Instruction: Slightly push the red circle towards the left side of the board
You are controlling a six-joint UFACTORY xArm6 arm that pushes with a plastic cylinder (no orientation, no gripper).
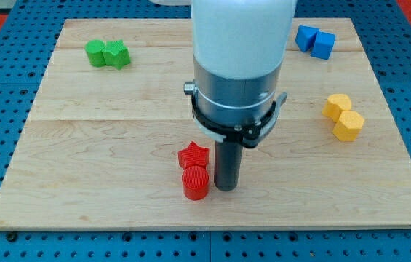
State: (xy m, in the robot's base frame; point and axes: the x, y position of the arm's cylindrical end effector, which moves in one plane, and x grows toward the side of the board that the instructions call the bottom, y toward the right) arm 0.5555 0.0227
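Two red blocks (194, 170), two green (108, 54), two blue (315, 40), two yellow (344, 116).

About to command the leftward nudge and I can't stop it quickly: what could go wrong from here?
1. The red star touches the red circle on its top side, so a push may drag or turn the star too.
2. My tip sits just right of the circle; an off-centre contact could send it toward the view's bottom, and the board's bottom edge is close.
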